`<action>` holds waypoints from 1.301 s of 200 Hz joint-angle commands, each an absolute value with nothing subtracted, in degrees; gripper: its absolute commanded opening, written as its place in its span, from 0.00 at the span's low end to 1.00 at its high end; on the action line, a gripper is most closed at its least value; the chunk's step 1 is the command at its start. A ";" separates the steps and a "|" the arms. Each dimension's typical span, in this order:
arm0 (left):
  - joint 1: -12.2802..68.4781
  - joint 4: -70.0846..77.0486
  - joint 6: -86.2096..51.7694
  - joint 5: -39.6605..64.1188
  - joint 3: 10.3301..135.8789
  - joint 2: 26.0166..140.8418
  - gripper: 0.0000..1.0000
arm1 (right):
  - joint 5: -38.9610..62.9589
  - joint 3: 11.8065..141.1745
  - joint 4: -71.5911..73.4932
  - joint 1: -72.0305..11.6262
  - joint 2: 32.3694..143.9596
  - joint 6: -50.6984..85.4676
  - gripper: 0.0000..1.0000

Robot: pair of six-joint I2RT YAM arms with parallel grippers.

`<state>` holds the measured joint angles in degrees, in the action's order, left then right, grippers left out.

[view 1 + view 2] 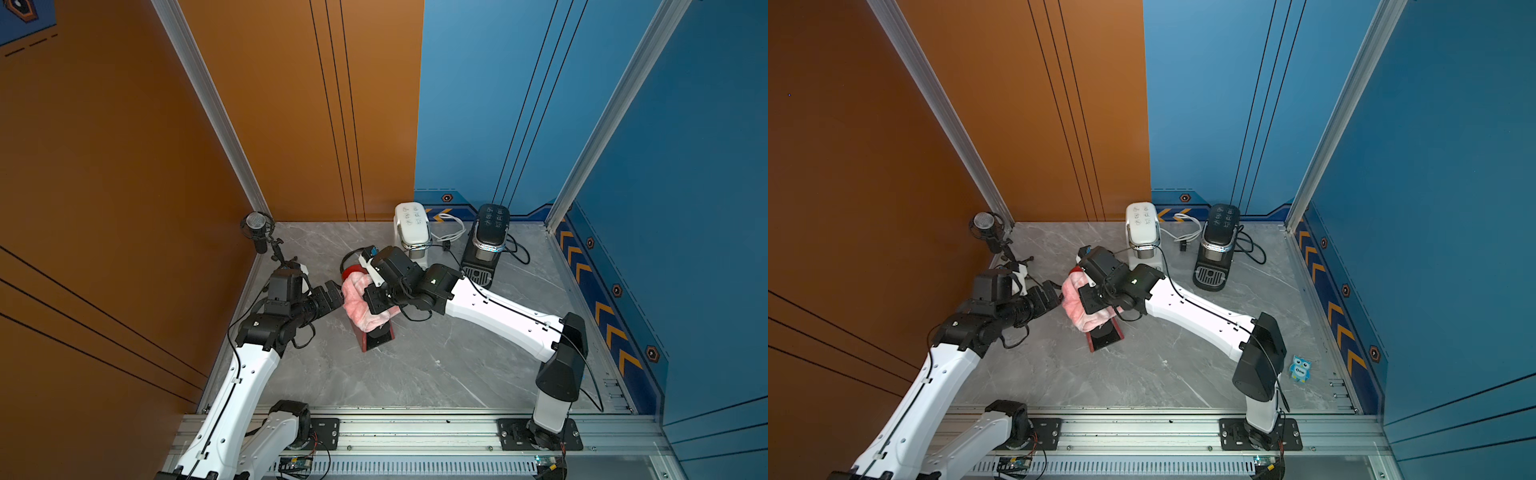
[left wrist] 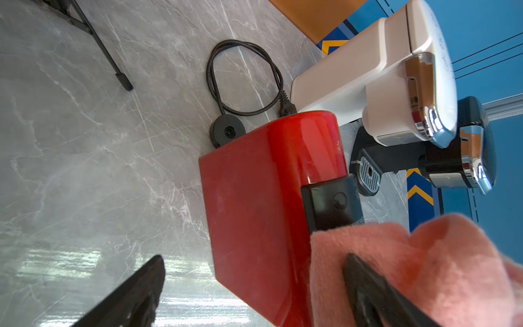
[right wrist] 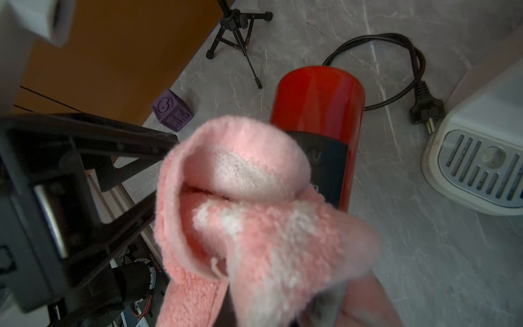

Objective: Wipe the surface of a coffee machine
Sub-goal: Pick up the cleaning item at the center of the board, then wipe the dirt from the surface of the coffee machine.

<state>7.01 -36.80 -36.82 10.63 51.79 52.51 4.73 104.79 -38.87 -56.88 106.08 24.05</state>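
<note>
At the middle of the table point(image 1: 415, 374) stands the red machine point(image 2: 254, 203), a cloth point(image 1: 356, 297) draped over its top; the right gripper point(image 1: 370, 305) is clenched on the cloth from 3 o'clock; the left gripper point(image 1: 336, 294) is spread wide at 9 o'clock, one finger against the cloth. Farther back, a white machine point(image 1: 412, 226) stands at 12 o'clock and a black machine point(image 1: 490, 232) at 1 o'clock.
</note>
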 commanded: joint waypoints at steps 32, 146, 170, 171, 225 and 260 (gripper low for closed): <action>7.16 -36.64 -37.34 9.82 50.16 52.40 0.99 | 10.55 115.27 -42.36 -52.28 115.42 21.98 0.00; 9.25 -36.63 -38.87 9.77 50.69 53.54 0.99 | 13.66 96.02 -34.94 -49.70 106.09 25.78 0.00; 9.49 -36.58 -39.06 9.67 51.22 52.83 0.99 | 16.50 86.98 -31.52 -50.07 99.63 28.82 0.00; 9.49 -36.57 -39.04 9.67 51.23 52.83 0.99 | 16.51 86.82 -31.45 -50.13 99.52 28.87 0.00; 11.24 -36.56 -40.43 8.01 52.16 54.95 0.99 | 16.41 87.71 -28.49 -48.95 102.47 29.39 0.00; 13.22 -36.47 -40.91 5.70 53.75 58.93 0.99 | 22.10 89.25 -25.15 -43.03 106.42 30.65 0.00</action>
